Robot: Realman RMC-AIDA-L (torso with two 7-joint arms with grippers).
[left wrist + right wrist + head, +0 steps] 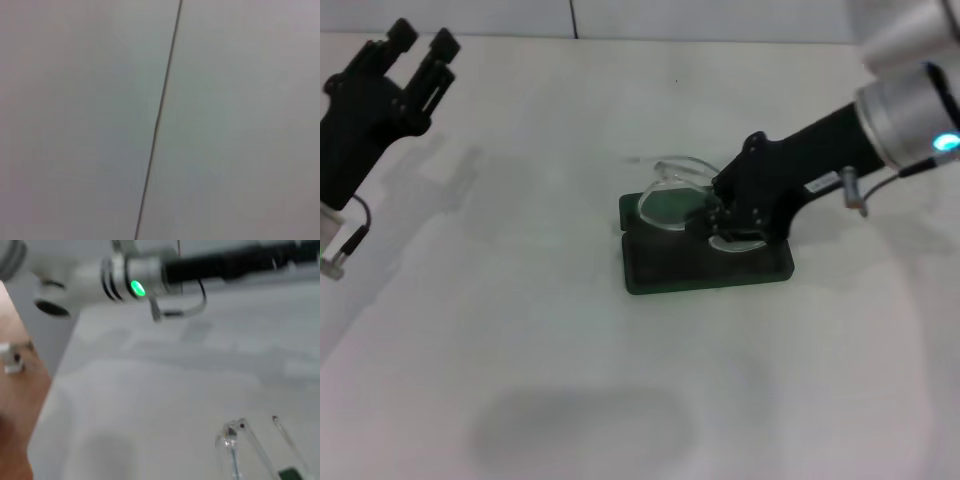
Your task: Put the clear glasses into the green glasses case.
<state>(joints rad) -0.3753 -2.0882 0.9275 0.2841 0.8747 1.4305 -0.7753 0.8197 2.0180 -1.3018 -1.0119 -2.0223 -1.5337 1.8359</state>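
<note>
Right tool [728, 222] holds clear glasses [672, 190] over green glasses case [705, 262] (far edge).

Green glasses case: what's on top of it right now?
The clear glasses sit over the green glasses case, with the right gripper on them. The gripper hides part of the frame and the case beneath.

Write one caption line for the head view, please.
Right end effector holds the clear glasses over the green glasses case; left end effector is raised aside.
</note>
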